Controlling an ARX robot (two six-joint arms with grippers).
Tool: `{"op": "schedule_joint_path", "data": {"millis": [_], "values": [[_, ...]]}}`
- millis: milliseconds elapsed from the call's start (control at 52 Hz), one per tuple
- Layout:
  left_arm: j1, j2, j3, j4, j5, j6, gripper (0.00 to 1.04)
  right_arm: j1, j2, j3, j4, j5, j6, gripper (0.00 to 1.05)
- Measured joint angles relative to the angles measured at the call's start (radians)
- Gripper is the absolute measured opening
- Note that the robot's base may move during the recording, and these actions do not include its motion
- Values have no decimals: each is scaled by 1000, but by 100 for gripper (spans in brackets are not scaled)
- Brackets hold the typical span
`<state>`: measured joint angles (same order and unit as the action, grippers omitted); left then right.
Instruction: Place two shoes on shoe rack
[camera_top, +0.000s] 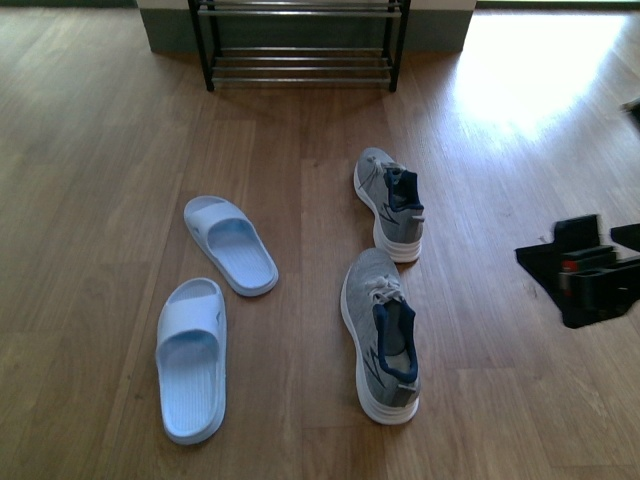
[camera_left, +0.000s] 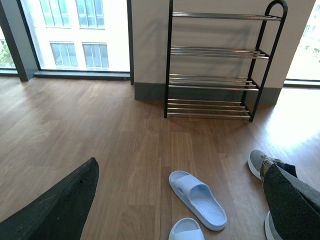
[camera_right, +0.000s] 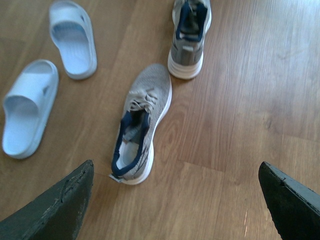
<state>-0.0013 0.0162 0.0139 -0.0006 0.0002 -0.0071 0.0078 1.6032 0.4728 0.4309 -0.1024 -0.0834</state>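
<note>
near sneaker (camera_top: 381, 335) and far sneaker (camera_top: 390, 203) lie on the floor (camera_top: 120, 150) before the shoe rack (camera_top: 300, 62); left pincer (camera_left: 180, 166) and right pincer (camera_right: 175, 164) gape, empty. best: straddle the near heel collar squarely.

The floor (camera_top: 100, 150) is wood plank with a satin sheen that glares white at the upper right of the front view. The upper sneaker (camera_top: 390, 203) and lower sneaker (camera_top: 380, 335) are grey knit cloth on smooth white soles. The upper slide (camera_top: 230, 243) and lower slide (camera_top: 192, 358) look like smooth, matt moulded plastic. The shoe rack (camera_left: 215, 51) has a black metal frame and glossy chrome bars. The right claw (camera_right: 175, 167) has matt black fingers (camera_right: 55, 210), faintly scuffed.
</note>
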Motion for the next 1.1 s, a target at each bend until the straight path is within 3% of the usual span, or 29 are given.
{"op": "schedule_joint_path", "data": {"millis": [231,481,693,789,1097], "values": [[0,0,0,0,0,0,95,56,392,181,61,153,66,96],[0,0,0,0,0,0,95,75,671,377,20,296,184,96],[0,0,0,0,0,0,95,106,853,534,-90,293,245,96],[0,0,0,0,0,0,95,122,909,599,-148,241,251,96],[0,0,0,0,0,0,95,158,1004,679,-185,166,244,96]]}}
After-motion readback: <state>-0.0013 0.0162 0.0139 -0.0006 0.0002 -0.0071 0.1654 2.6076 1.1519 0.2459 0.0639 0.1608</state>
